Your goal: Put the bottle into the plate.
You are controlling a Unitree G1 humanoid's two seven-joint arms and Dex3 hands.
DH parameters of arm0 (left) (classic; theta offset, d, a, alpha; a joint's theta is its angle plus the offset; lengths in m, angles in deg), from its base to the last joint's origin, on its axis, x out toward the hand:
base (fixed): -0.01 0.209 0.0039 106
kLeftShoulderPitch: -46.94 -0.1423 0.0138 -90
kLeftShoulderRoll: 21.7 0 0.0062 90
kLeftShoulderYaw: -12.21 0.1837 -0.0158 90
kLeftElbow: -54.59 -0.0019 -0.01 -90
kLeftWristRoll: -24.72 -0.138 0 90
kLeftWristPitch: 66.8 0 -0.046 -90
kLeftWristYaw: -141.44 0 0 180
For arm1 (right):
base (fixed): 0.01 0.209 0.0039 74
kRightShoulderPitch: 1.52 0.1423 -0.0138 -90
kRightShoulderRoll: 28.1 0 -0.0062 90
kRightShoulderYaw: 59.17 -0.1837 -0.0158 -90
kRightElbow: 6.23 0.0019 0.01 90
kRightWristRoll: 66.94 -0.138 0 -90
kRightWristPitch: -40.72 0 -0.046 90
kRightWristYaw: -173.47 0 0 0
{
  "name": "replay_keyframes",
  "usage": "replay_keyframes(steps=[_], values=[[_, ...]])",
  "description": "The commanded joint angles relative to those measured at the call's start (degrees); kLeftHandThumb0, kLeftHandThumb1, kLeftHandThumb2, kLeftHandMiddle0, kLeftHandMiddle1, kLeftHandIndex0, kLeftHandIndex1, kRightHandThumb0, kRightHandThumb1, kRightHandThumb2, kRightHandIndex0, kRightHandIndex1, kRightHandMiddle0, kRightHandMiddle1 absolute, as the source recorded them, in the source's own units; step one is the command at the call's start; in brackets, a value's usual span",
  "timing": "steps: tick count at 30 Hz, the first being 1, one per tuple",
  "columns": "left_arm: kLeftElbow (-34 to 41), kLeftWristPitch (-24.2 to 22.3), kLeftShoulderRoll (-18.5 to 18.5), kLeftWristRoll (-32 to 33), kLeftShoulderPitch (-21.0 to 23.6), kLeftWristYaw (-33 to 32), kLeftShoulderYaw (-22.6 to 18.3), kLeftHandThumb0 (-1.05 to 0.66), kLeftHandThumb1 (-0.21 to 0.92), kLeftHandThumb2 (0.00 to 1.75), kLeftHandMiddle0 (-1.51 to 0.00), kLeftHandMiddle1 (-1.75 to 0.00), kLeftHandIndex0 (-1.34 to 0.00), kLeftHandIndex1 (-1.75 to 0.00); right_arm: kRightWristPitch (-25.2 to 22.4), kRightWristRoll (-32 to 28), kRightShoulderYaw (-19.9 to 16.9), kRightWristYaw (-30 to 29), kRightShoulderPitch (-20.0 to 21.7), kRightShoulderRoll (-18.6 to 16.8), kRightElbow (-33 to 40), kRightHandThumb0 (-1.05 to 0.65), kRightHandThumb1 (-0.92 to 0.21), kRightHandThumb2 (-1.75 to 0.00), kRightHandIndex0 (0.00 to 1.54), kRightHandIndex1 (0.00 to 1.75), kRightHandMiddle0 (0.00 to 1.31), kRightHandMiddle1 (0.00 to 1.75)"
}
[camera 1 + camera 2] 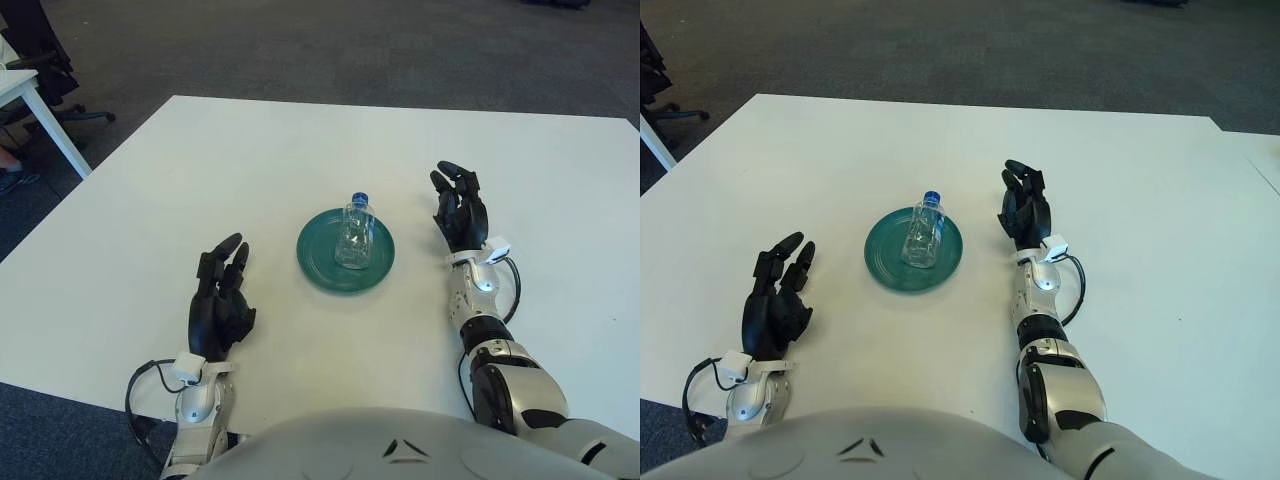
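A clear plastic bottle (355, 232) with a blue cap lies on its side in the green plate (320, 255) at the middle of the white table. My right hand (458, 207) is to the right of the plate, a short gap away, fingers stretched out and holding nothing. My left hand (221, 295) shows near the table's front edge, left of the plate, fingers relaxed and empty. Neither hand touches the bottle or the plate.
The white table (250, 150) spreads wide around the plate. A second white table (25, 95) and a black office chair (45, 60) stand off the far left, over dark carpet. My torso (400, 445) fills the bottom edge.
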Motion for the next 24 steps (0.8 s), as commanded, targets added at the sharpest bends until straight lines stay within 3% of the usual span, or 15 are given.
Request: replay_keyframes(steps=[1,15,24], values=[[-23.45,-6.93,3.28,-7.05,34.12,0.97,-1.34,-0.84,0.92,0.81,-0.39,0.0,-0.06,-0.86,3.43,2.65,-1.34,-2.11,-10.08,0.1,-3.59,-0.76,-0.92,-0.6,0.34,0.49,0.04,1.01],[-30.14,-7.49,3.22,-6.71,36.6,0.42,0.27,-0.86,0.92,0.83,-0.37,0.0,-0.03,-0.87,4.71,3.43,-0.73,-2.11,-10.56,0.29,-3.45,-0.76,-0.92,-0.6,0.31,0.47,0.03,1.0],[-34.74,-12.32,2.43,-5.62,38.32,-0.44,0.99,-0.83,0.92,0.85,-0.34,0.0,0.0,-0.85,2.66,3.59,0.29,-0.44,-11.58,0.78,-3.83,-0.74,-0.92,-0.61,0.33,0.48,0.03,1.01]])
